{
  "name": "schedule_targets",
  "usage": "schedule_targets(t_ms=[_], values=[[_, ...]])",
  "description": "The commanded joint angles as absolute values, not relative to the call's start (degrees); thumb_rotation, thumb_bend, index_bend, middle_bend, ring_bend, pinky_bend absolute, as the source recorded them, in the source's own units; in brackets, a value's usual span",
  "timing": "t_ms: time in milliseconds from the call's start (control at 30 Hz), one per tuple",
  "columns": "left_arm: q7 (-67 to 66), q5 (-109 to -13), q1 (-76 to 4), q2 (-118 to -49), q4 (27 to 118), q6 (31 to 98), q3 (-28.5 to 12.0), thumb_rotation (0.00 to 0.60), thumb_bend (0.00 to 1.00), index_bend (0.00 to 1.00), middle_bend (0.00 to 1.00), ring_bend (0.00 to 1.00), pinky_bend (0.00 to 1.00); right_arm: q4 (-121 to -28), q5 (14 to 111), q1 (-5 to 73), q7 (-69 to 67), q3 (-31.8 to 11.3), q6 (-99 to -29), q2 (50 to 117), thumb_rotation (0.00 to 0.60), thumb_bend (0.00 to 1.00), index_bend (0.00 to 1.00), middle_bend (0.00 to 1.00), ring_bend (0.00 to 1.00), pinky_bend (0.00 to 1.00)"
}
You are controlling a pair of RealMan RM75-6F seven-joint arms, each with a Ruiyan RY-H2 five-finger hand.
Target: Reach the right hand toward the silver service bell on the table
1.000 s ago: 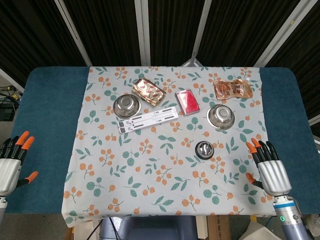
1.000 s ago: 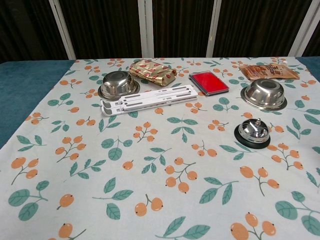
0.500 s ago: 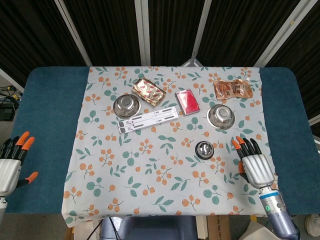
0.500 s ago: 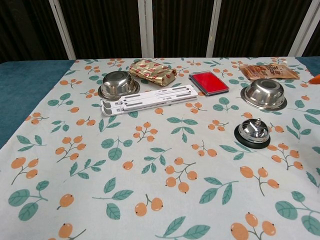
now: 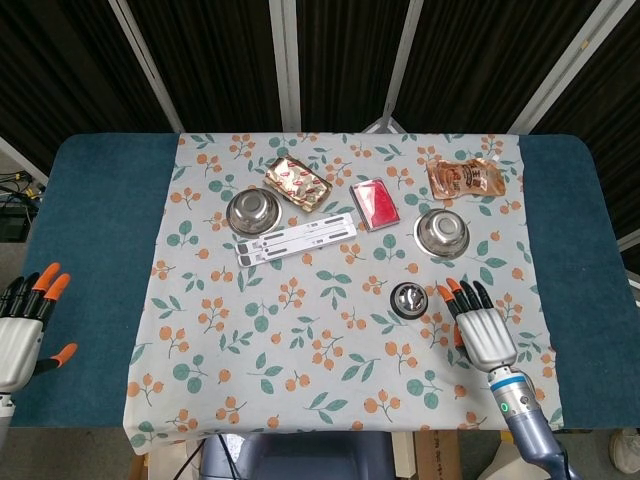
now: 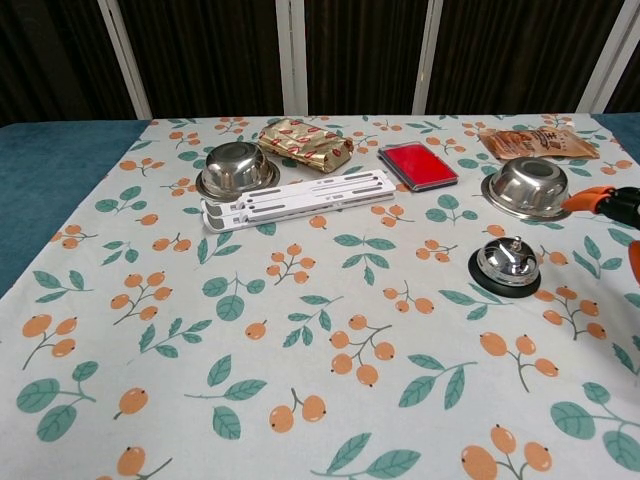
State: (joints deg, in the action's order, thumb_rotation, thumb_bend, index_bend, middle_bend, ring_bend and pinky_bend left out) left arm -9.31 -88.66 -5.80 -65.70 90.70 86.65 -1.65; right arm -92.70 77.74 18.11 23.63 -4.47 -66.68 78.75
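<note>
Right hand had moved leftward across the cloth since the earlier frames, now just right of the silver service bell, not touching it; fingers were spread, holding nothing. Its orange fingertips had entered the chest view at the right edge. Bell sat on its black base on the floral tablecloth, near the right steel bowl. Left hand stayed at the table's left edge, fingers apart, empty.

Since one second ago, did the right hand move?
Yes. In the head view the right hand has shifted left, toward the silver service bell, and now lies below the round steel bowl, its fingers open.
</note>
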Motion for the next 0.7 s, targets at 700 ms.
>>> schedule_targets(t_ms=[700], values=[[-9.28,-88.82,-5.77,-65.67,90.80,86.39,-1.37,0.600,0.00,0.00,0.00,0.00,0.00,-91.11,73.20,20.21,28.01,-4.06,-64.32,84.38,0.600,0.92,0.00,0.00,0.00,0.00]])
